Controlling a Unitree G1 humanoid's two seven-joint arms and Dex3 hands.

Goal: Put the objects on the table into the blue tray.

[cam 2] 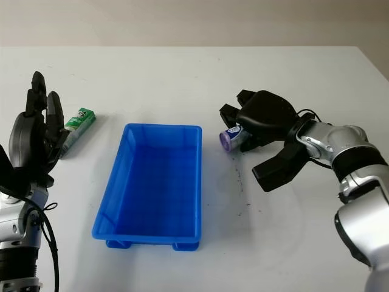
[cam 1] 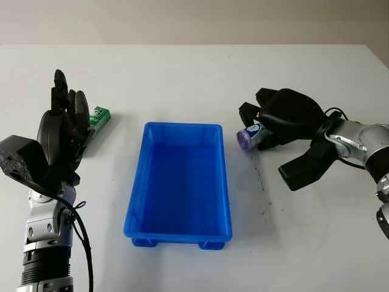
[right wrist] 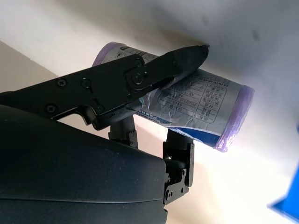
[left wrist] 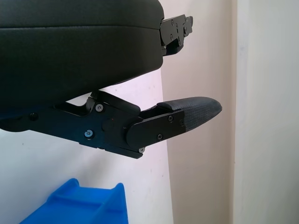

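the blue tray sits in the middle of the white table, long side running away from the robot, with nothing inside it. just off the tray's far right corner lies a small purple-capped can on its side, its purple end facing the tray and close to the tray's rim but not touching it. the right hand is over this can, reaching in from the side away from the tray; in the right wrist view its fingers are wrapped around the can's printed label, with one finger across the top of the body and others behind it, so the hand is grasping the can. whether the can is lifted or lying on the table cannot be told. to the left of the tray, near its far left corner but well apart from it, a green box lies flat on the table. the left hand is raised upright just beside that box, on the side away from the tray, released and holding nothing, its fingers stretched out.
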